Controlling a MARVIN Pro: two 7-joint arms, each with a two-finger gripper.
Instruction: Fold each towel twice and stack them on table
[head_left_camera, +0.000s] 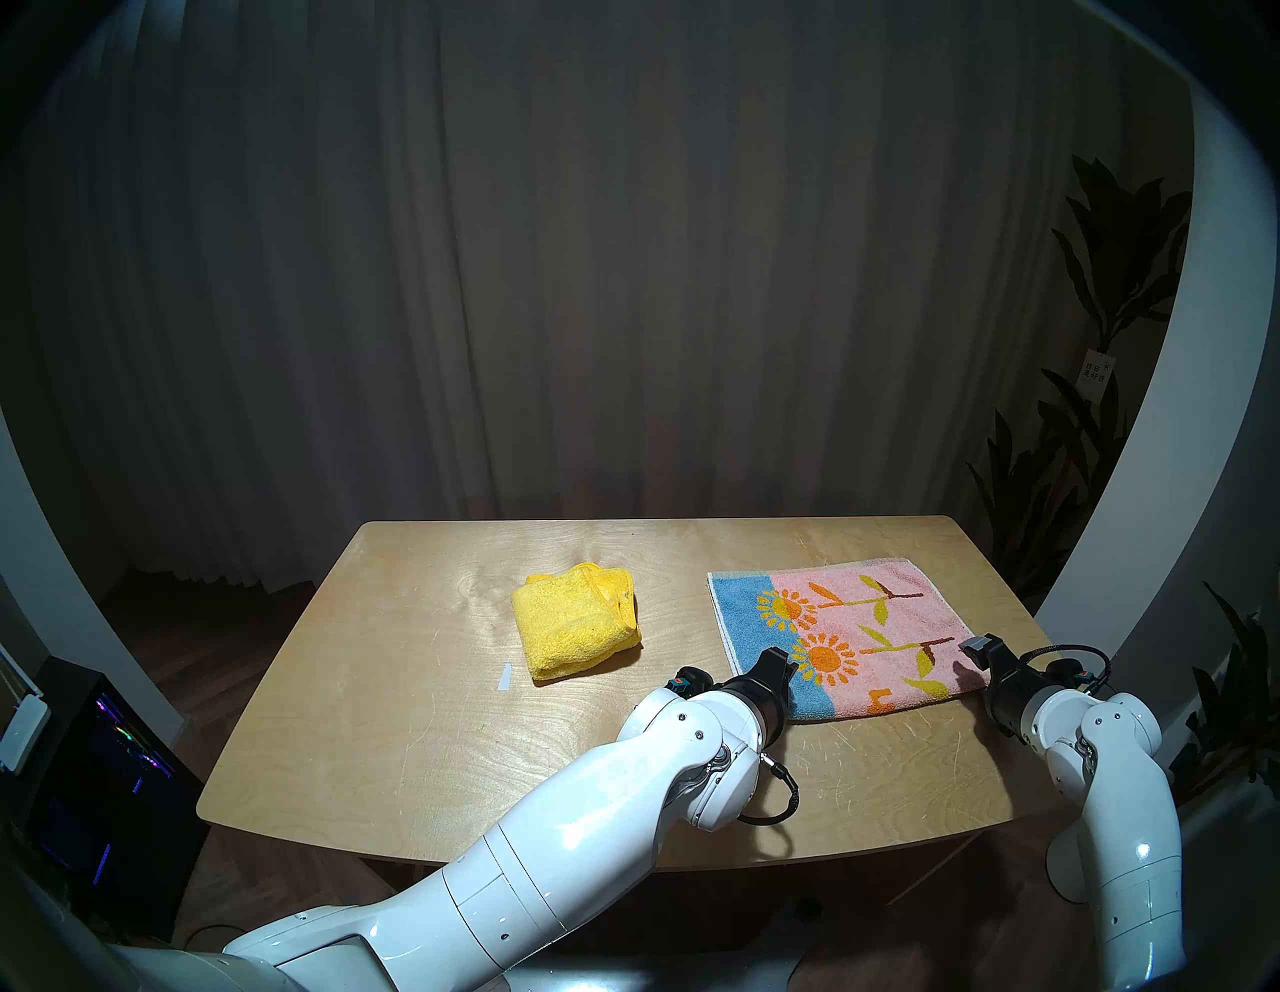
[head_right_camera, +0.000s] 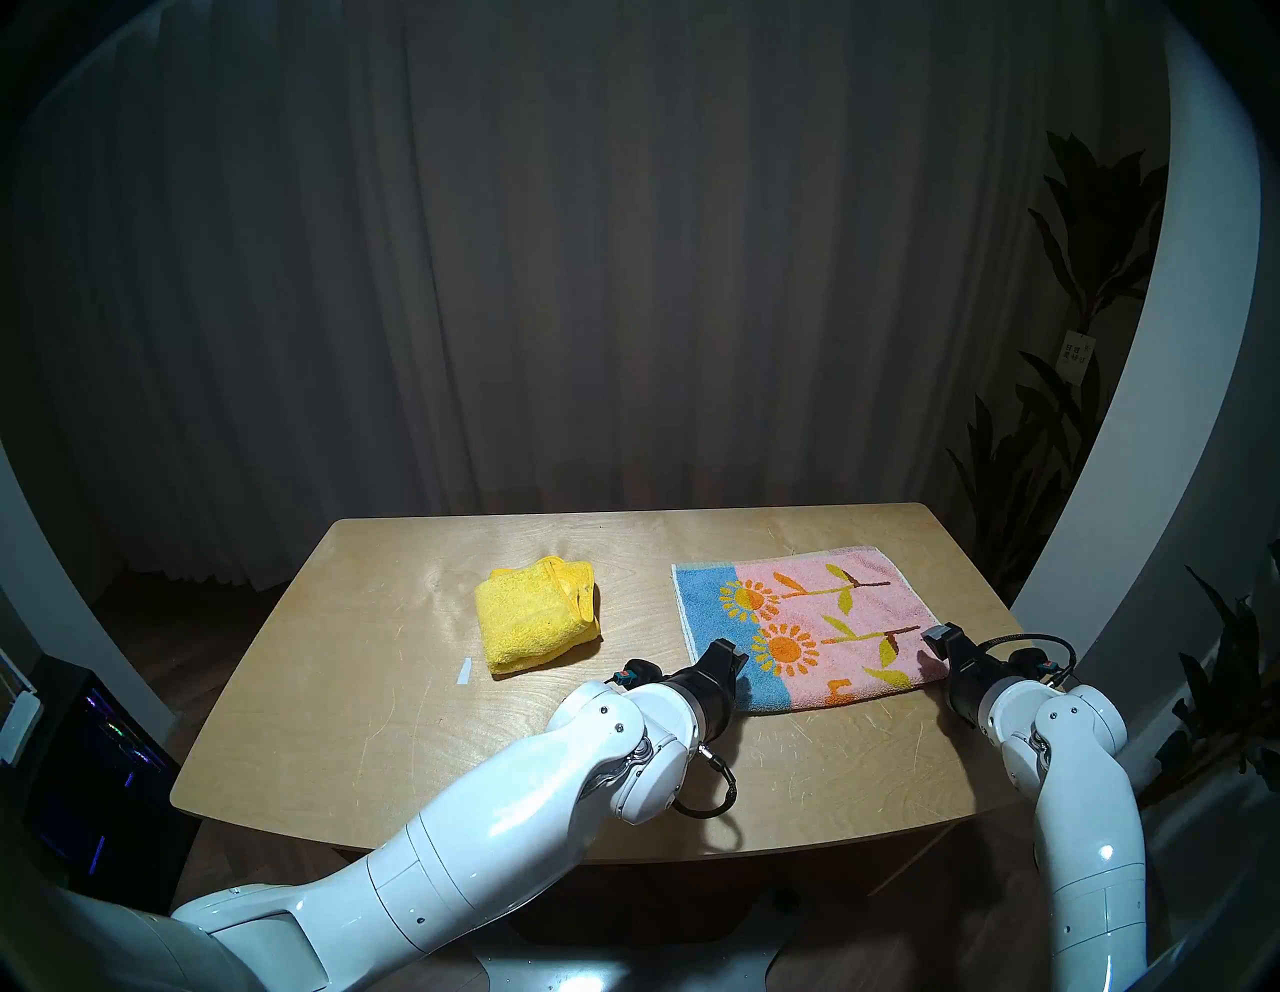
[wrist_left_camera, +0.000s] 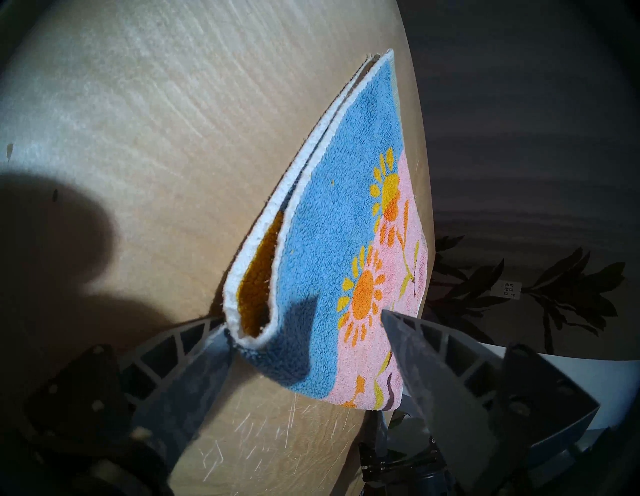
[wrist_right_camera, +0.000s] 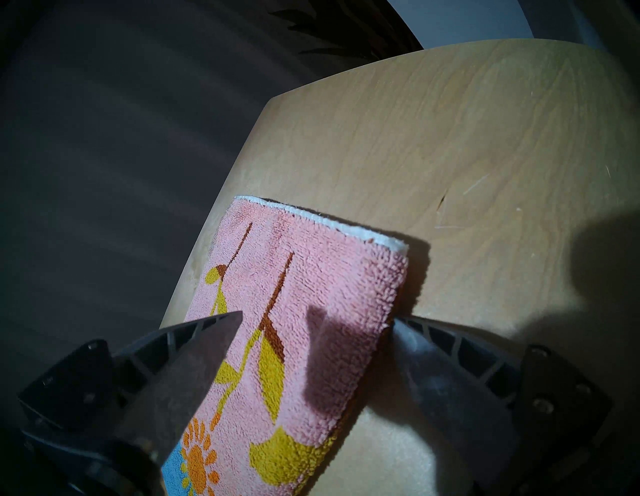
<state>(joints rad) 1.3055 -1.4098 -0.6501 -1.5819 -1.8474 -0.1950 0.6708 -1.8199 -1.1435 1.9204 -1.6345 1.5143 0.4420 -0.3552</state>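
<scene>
While yellow towel (head_left_camera: 575, 621) lies apart, both end effectors gape, empty, astride sunflower towel's (head_left_camera: 848, 634) near corners — left (wrist_left_camera: 304, 317); right (wrist_right_camera: 317, 317).

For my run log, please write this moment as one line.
yellow towel: folded, on table | sunflower towel: folded once | left gripper: open, astride near blue corner | right gripper: open, astride pink corner

You see looped terry cloth between the left gripper's (wrist_left_camera: 304, 322) matt grey plastic fingers – the pink towel (head_left_camera: 859, 637), fuzzy, white-edged. Under both claws lies the table (head_left_camera: 415, 727): pale plywood, smooth, faintly scratched. The yellow towel (head_left_camera: 571, 630) – plush terry too.
</scene>
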